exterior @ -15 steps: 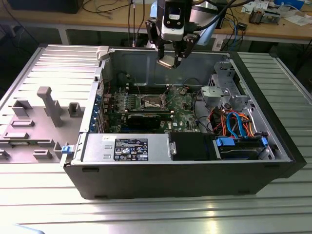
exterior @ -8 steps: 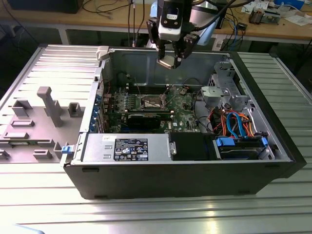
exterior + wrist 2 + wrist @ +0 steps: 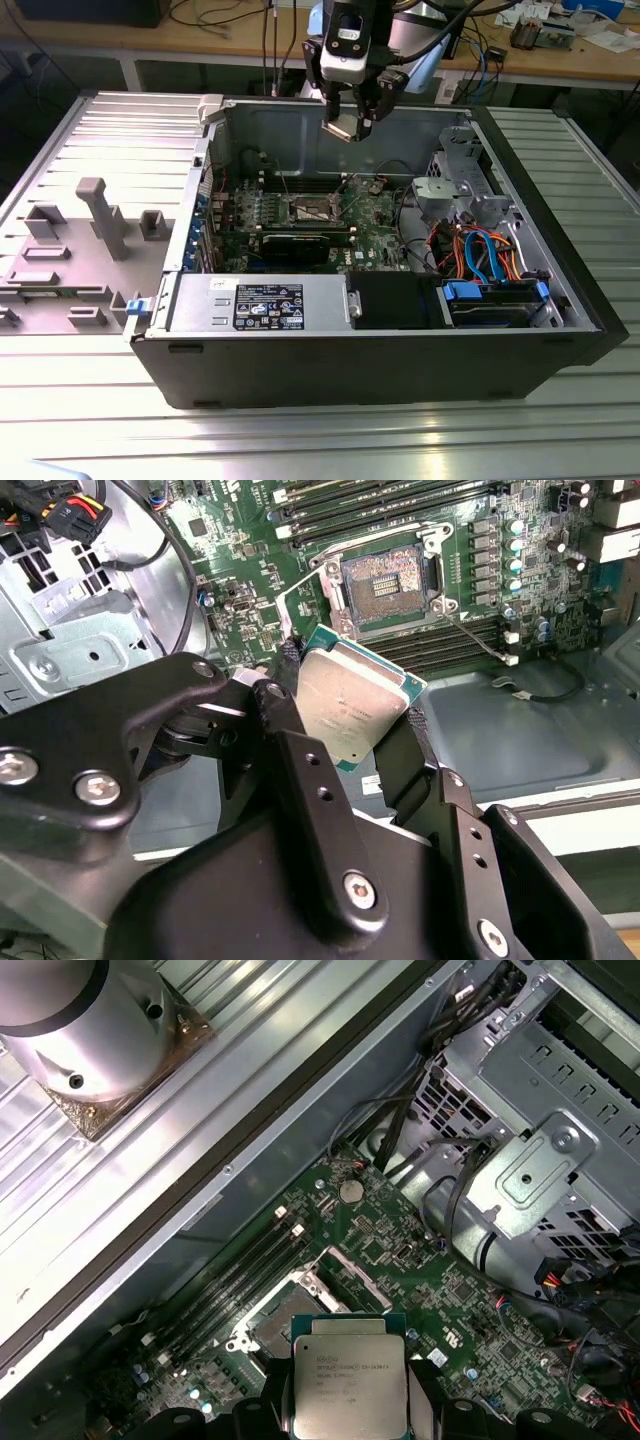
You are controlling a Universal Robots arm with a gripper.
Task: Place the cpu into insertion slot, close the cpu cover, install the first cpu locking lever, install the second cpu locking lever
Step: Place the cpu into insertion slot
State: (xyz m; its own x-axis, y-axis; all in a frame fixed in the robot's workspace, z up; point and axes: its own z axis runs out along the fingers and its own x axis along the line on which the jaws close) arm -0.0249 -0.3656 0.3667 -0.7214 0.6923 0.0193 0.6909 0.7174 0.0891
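Closest to you: the black two-finger end effector [image 3: 350, 718] is clamped on the cpu [image 3: 352, 692], a small flat square chip w/ a silver-grey metal top and green edge. One black finger [image 3: 288, 725] presses each of two opposite sides. The chip is held tilted, in the air, touching nothing else.

Below it, apart from the chip, is the insertion slot [image 3: 385, 580], a small square socket w/ a dark centre and thin metal rim. It's uncovered, nothing seated in it. In the first wrist view the cpu cover [image 3: 345, 1263], a thin silvery metal frame, stands swung up at the socket's far edge.

The socket sits on a green circuit board [image 3: 240, 570], w/ long narrow black memory slots [image 3: 380, 505] just beside it.

In the exterior view the end effector [image 3: 352, 122] hangs above the board, inside an open black and grey computer case [image 3: 380, 370]. A grey power supply box [image 3: 260, 300] lies along the near wall; blue and orange cables [image 3: 480, 250] are bunched toward that view's right.

The case lies on a ribbed grey metal desk [image 3: 300, 440]. Grey plastic fixtures [image 3: 100, 215] stand on it at the view's left.
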